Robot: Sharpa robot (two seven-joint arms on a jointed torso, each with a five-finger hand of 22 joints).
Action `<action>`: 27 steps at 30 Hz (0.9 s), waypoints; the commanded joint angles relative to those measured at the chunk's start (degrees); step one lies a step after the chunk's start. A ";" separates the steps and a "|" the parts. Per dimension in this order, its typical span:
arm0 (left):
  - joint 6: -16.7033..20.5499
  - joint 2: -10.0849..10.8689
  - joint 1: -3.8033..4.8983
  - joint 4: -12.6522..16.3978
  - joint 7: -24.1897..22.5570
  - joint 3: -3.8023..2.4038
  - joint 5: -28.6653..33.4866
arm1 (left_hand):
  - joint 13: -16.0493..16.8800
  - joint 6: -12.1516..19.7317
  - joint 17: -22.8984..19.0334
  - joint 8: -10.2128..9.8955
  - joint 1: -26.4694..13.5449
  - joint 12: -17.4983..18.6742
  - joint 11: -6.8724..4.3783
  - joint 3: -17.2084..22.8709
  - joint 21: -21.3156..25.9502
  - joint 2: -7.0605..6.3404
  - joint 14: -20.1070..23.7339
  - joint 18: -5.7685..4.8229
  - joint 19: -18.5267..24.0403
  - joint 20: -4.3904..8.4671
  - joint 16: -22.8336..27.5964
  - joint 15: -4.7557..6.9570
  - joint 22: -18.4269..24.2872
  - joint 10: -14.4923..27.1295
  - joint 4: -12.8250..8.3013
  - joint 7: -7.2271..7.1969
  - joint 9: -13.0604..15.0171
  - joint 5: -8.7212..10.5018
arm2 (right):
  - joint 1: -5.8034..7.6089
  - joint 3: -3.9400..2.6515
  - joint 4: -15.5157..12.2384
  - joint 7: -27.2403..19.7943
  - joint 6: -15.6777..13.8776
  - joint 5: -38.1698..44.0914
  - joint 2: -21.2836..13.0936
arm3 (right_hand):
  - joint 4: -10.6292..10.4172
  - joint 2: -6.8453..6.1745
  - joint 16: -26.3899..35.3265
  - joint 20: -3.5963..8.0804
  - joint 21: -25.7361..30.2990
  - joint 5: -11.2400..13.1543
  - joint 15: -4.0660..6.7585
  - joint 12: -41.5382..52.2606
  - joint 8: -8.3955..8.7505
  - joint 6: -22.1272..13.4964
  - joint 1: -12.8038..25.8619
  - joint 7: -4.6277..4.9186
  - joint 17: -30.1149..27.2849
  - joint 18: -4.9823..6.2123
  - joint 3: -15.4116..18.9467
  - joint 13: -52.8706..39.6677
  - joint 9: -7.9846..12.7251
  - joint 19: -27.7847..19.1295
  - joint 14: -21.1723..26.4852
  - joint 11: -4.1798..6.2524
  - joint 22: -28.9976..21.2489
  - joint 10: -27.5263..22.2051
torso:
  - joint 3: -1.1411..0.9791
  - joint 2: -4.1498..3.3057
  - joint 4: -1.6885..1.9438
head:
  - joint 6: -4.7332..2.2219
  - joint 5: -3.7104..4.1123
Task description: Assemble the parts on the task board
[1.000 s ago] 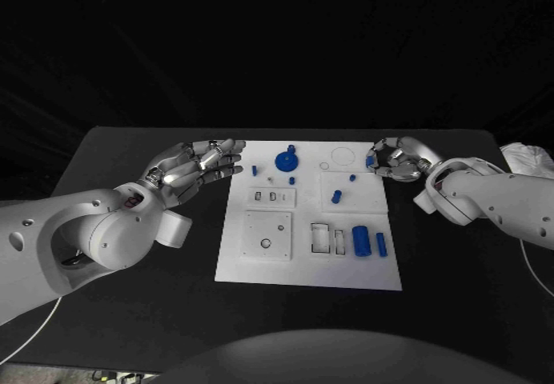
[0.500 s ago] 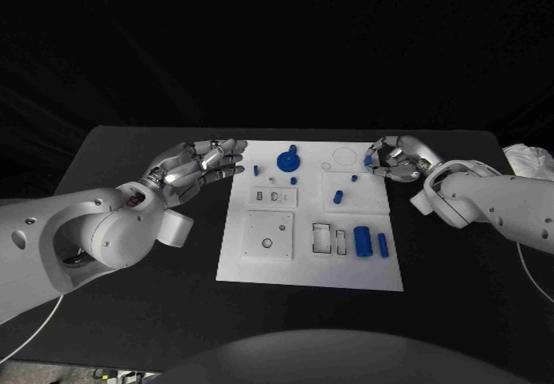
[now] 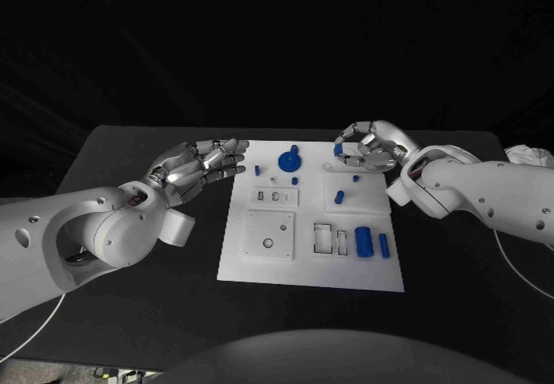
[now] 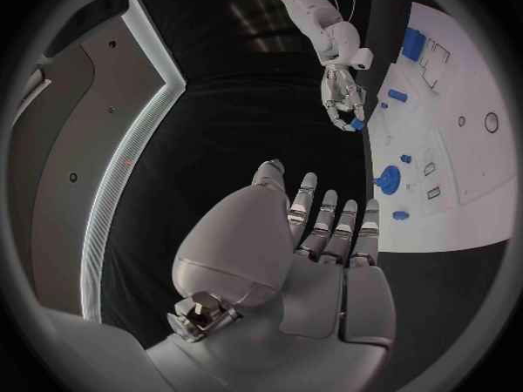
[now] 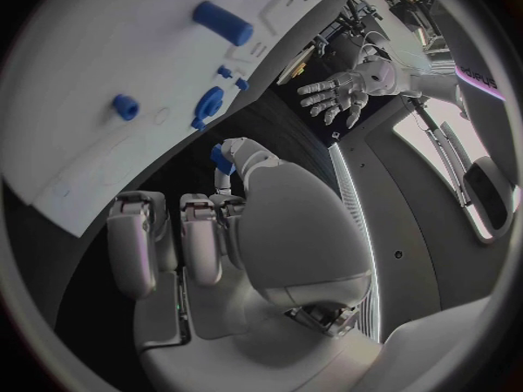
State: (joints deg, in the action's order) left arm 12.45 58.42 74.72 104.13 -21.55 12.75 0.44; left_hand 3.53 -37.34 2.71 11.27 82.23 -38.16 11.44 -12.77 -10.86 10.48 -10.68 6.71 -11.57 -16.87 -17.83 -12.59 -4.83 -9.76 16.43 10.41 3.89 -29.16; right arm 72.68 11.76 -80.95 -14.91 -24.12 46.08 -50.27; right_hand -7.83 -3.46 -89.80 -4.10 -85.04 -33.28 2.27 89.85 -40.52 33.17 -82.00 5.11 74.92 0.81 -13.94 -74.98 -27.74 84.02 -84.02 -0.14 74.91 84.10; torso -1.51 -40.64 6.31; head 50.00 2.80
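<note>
Stage: early, most small blue plastic parts (image 3: 361, 241) loose on white task board (image 3: 310, 272) | right robot hand (image 3: 367, 150) pinches blue peg (image 3: 339, 150), upper centre | left robot hand (image 3: 196, 164) open, empty

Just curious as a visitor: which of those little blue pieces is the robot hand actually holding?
The small blue part pinched in the right robot hand, above the task board's far edge. All the others lie on the board.

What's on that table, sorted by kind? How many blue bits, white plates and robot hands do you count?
Loose blue parts on the plate: 7, counting the gear and its knob as one
Held blue part, in the right hand: 1
White task board: 1
Robot hands, with the left hand: 2
Total: 11
</note>
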 commanded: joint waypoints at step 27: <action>-1.09 -1.15 0.01 -0.46 -0.24 -0.04 -0.33 | 0.06 0.15 0.08 0.38 0.66 0.18 0.41 0.33 -0.34 0.05 0.08 -0.51 -0.42 0.13 -0.43 -0.48 -0.08 0.11 0.01 2.16 -0.01 -0.17 | 1.44 -0.12 0.21 11.65 17.34 14.89 11.29 | 0.61 -0.78 -0.20 -0.88 0.57 1.25 -0.96 0.15 1.00 1.89 0.91 0.93 15.08 0.95 -0.43 -15.02 1.12 0.24 -5.98 -1.28 12.75 5.90 | -0.02 -0.09 -0.11 | 0.00 -1.30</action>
State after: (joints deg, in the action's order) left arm 12.43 57.41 74.72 103.63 -21.44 12.74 0.39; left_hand 3.53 -37.34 2.71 11.27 82.23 -38.16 11.43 -12.77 -10.86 10.48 -10.68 6.71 -11.57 -16.87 -18.08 -12.59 -4.82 -9.75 16.42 10.41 3.89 -29.16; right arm 74.12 11.66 -80.67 -4.62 -9.08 57.37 -39.10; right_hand -7.43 -3.72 -89.80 -4.52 -84.76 -32.24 1.85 89.84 -39.68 34.57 -81.20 5.98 74.90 0.82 -14.33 -74.98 -26.67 84.02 -84.02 -1.14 74.95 83.94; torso -1.49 -40.73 6.21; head 50.00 1.46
